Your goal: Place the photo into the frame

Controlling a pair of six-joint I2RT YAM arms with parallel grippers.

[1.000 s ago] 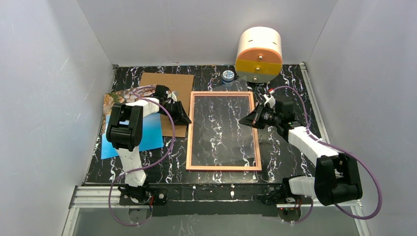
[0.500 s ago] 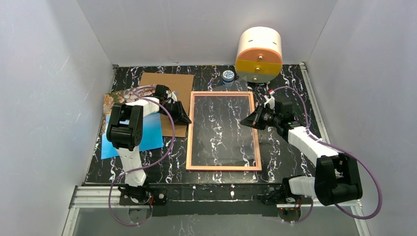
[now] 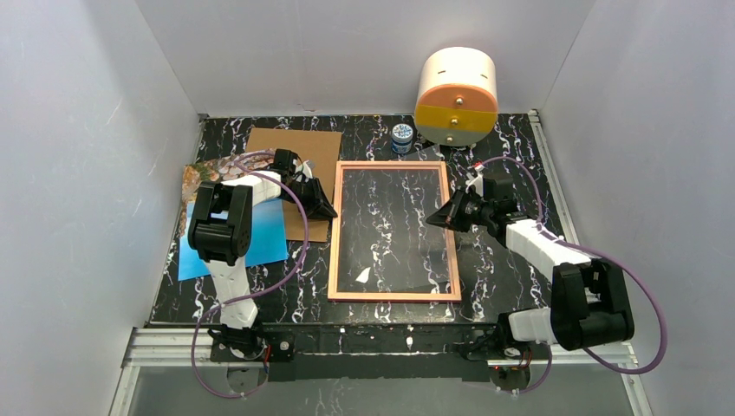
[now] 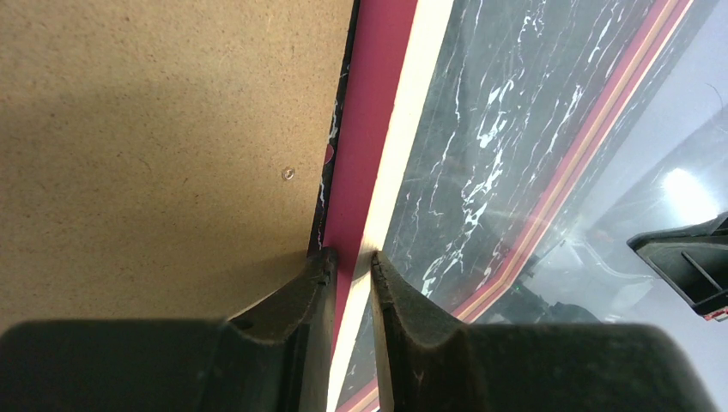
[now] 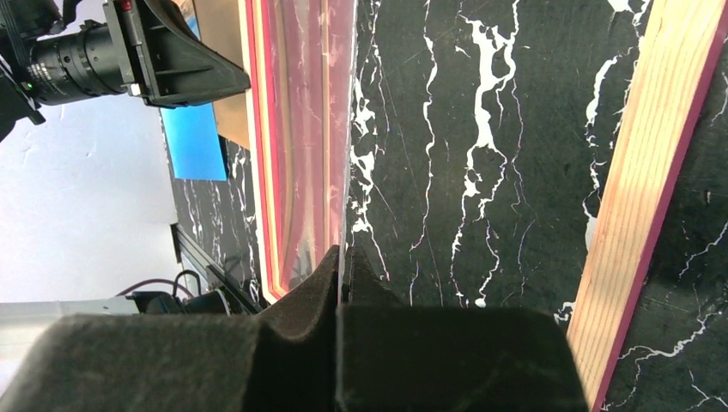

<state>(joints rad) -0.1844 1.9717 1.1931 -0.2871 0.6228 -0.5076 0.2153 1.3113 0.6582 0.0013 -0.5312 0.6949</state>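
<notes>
right arm had swung inward, its black right gripper (image 5: 343, 257) pinched on the clear pane (image 3: 390, 221) and tilting it up to admit the print, while the black left gripper (image 4: 350, 257) clamped the left rim of the thin pink-red rectangular frame (image 3: 394, 296) steady, and the large blue coast paper photo (image 3: 264, 236) lay left of the frame.

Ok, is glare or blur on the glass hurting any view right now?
Top external: sharp, one small white glint on the pane, inside the frame. Left wrist: bright hotspot on the pane's right; left gripper soft-focus. Right wrist: pane mirrors the pink rim; right gripper blurred.
</notes>
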